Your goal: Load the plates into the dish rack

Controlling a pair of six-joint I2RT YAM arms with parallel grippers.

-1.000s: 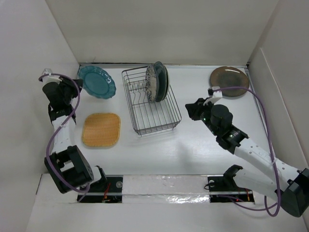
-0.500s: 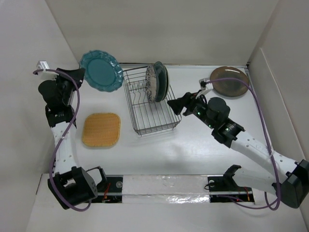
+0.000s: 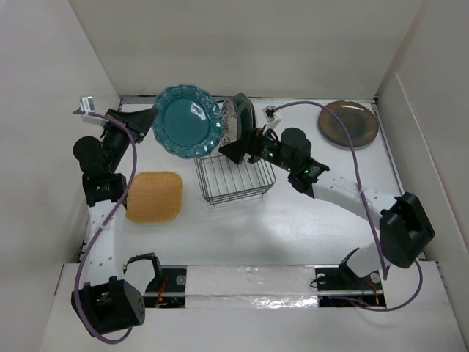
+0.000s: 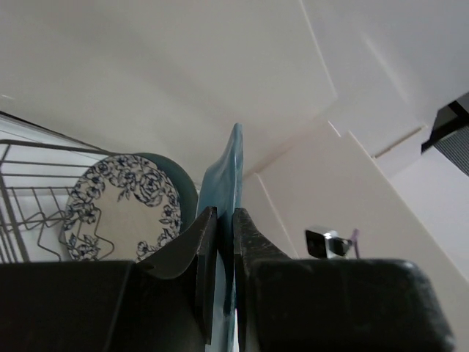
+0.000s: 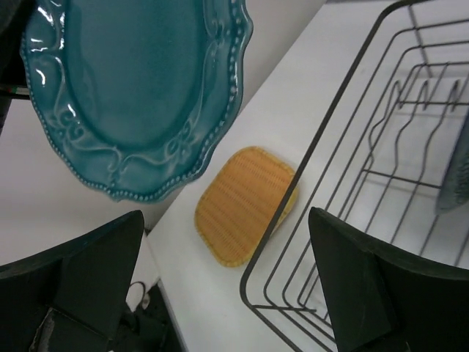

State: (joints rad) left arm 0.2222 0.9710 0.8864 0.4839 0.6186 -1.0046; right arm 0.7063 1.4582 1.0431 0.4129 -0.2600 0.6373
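The dark teal scalloped plate [image 5: 132, 95] is gleaming with glossy glaze, beaded relief edging it. The orange rounded-square mat [image 5: 245, 205] is looking matt and woven-textured. The thin black wire rack [image 3: 234, 177] is showing smooth metal.

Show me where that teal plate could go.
Free: the near half of the dish rack, prongs empty; the table strip nearer than the orange mat; the patch between rack and brown plate. Crowded: the rack's far end, where the blue-and-white plate stands and the open right gripper hovers by the teal plate in the left gripper.
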